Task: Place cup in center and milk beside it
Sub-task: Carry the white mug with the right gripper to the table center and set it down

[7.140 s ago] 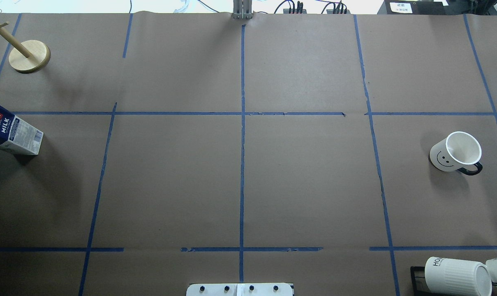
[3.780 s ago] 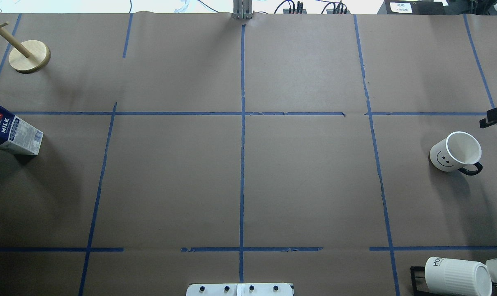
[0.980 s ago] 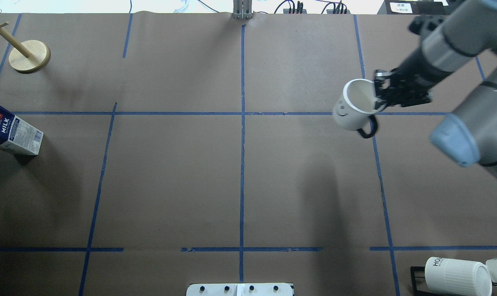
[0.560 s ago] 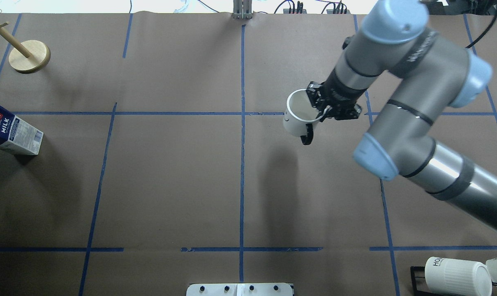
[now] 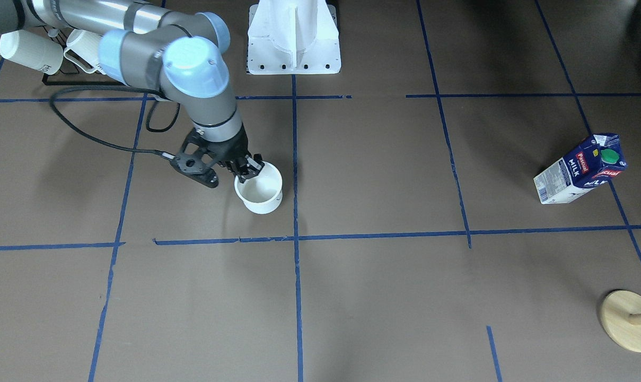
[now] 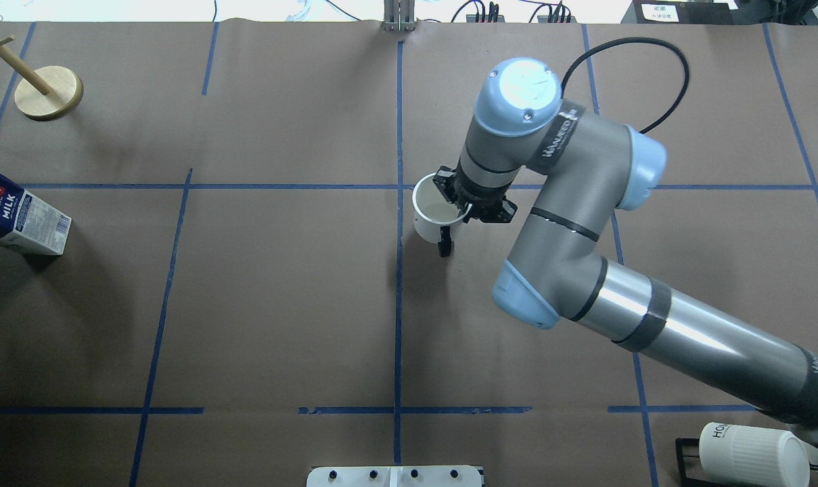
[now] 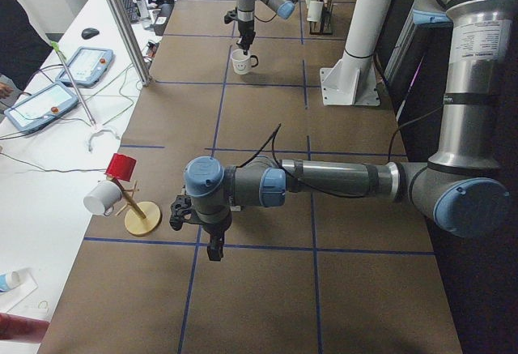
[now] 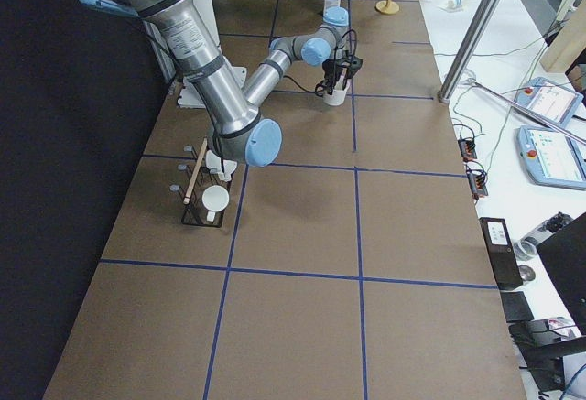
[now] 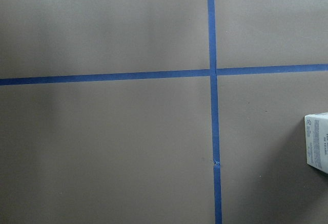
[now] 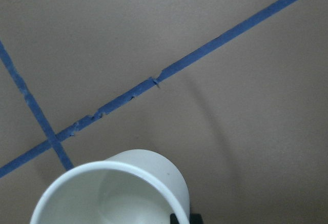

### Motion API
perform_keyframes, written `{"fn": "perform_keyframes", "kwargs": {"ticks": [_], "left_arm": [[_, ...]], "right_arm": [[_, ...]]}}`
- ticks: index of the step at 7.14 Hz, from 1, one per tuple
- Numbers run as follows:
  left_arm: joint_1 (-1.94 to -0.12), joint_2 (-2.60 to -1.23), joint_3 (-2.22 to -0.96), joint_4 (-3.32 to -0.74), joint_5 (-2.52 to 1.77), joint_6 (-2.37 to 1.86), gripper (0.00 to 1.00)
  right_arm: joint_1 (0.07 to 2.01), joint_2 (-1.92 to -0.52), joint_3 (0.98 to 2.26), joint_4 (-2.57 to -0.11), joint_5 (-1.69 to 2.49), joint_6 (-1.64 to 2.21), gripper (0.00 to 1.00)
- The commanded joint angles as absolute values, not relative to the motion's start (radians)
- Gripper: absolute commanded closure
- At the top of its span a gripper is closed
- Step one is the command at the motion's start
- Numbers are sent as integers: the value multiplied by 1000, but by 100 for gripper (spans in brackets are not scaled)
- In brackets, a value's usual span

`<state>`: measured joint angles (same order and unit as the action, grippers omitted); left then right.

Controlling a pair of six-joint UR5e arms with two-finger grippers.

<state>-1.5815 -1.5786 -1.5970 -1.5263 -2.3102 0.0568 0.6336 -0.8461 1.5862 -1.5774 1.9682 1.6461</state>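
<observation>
Brown paper covers the surface, which blue tape lines divide into a grid. We locate the center at the tape crossing in the middle of the surface. The cup stands upright, mouth up, just beside that crossing, on the robot's right of the long tape line and on the near side of the cross line. Its dark handle points toward the robot base. The right gripper comes down on the cup from above, with its fingers clamped on the rim, one inside the mouth and one outside the wall. We cannot tell whether the cup's base touches the surface. The milk stands upright at the far left edge of the surface, well apart from the cup and the center. The left gripper hangs above the surface near the wooden stand; we cannot tell whether its fingers are apart or together. Its wrist view shows one corner of the milk at the right border. Ribbed mugs rest on a rack at the robot's near right.
</observation>
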Motion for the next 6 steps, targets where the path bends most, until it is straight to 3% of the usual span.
{"fn": "perform_keyframes", "kwargs": {"ticks": [1,4,5,6], "left_arm": [[-1582,-1578,-1594,-1528,-2310,58,0],[-1582,-1578,-1595,-1528,-2310,57,0],[-1582,-1578,-1595,-1528,-2310,57,0],[-1582,-1578,-1595,-1529,-2309,57,0]], "right_arm": [[609,-804,1537,-1562,1941,1652,100],[592,-807,1539,-1562,1939,1649,97],[592,-808,1537,-1560,1940,1646,76],[592,-816,1542,-1560,1939,1643,18]]}}
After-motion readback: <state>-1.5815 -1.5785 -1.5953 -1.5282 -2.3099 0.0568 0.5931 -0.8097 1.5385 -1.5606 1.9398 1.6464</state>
